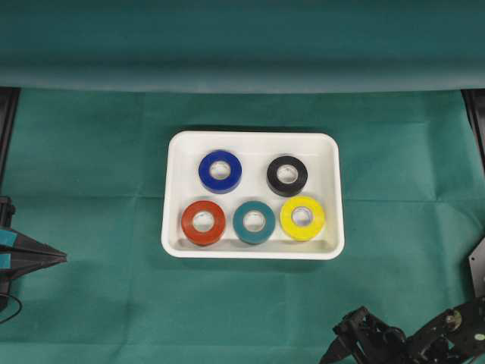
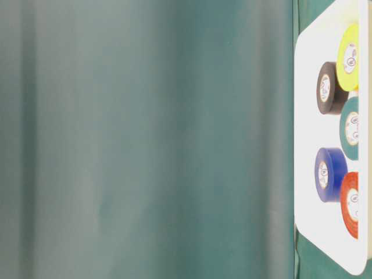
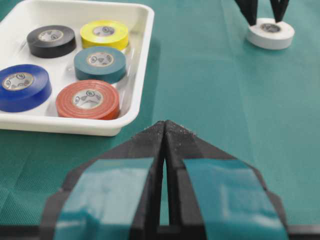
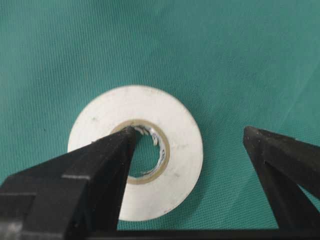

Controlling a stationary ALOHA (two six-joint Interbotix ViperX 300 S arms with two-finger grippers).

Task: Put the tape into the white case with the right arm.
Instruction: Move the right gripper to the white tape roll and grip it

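Note:
A white roll of tape (image 4: 175, 165) lies flat on the green cloth, away from the white case (image 1: 254, 137). My right gripper (image 4: 189, 132) hangs open right over it: one black fingertip sits at the edge of the roll's core hole, the other stands outside the roll's rim. The left wrist view shows the same white tape (image 3: 270, 36) at top right with the right gripper (image 3: 263, 15) straddling its wall. In the overhead view this tape is hidden; only the right arm (image 1: 409, 337) shows at the bottom edge. My left gripper (image 3: 165, 125) is shut and empty, near the case's corner.
Several coloured rolls lie flat in the case: blue (image 1: 220, 171), black (image 1: 287, 175), red (image 1: 203, 222), teal (image 1: 254, 221) and yellow (image 1: 302, 218). A green backdrop roll (image 1: 242, 76) runs along the back. The left gripper (image 1: 57, 258) rests at the left edge.

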